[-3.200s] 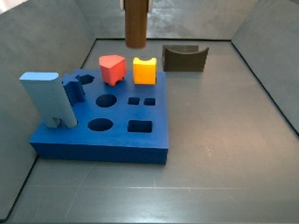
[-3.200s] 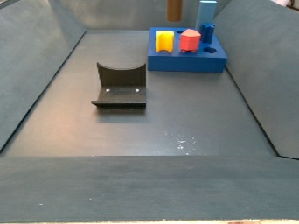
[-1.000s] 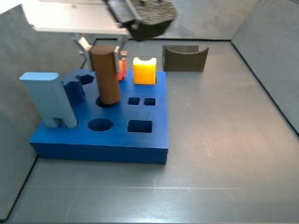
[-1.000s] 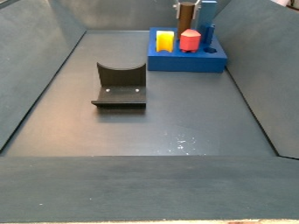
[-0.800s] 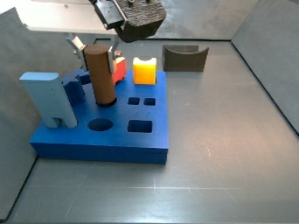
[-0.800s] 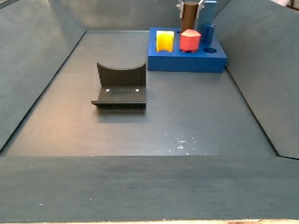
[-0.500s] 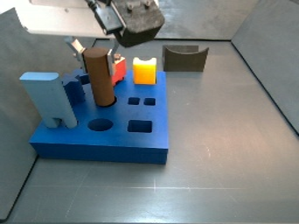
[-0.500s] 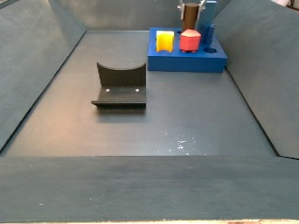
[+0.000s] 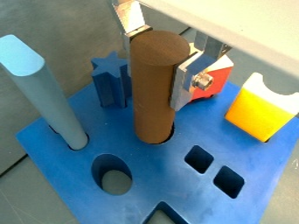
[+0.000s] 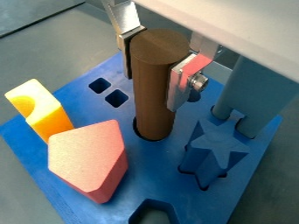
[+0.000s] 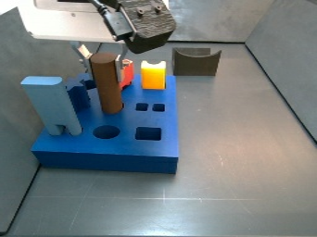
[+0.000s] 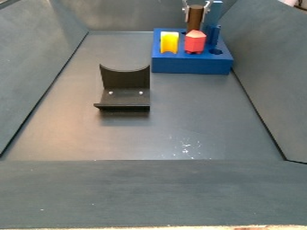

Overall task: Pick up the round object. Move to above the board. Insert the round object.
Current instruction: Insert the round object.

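Observation:
The round object (image 11: 107,83) is a tall brown cylinder standing upright with its lower end in a round hole of the blue board (image 11: 124,148). It shows in both wrist views (image 9: 158,87) (image 10: 158,83) and, small, in a side view (image 12: 191,18). My gripper (image 11: 106,54) is above the board, its silver fingers (image 9: 187,79) pressed on both sides of the cylinder's top. The gripper also shows in both wrist views (image 9: 162,59) (image 10: 152,70). The board's free round hole (image 9: 111,172) and small square holes (image 9: 201,158) lie beside the cylinder.
On the board stand a pale blue upright block (image 11: 52,106), a blue star piece (image 10: 216,149), a red block (image 10: 84,157) and an orange-yellow block (image 11: 152,74). The dark fixture (image 12: 122,87) stands on the floor apart from the board. Grey walls (image 11: 279,28) enclose the floor.
The gripper and the brown cylinder have moved sideways and down from high above the board, so the cylinder now sits in the round hole. Nothing else has moved.

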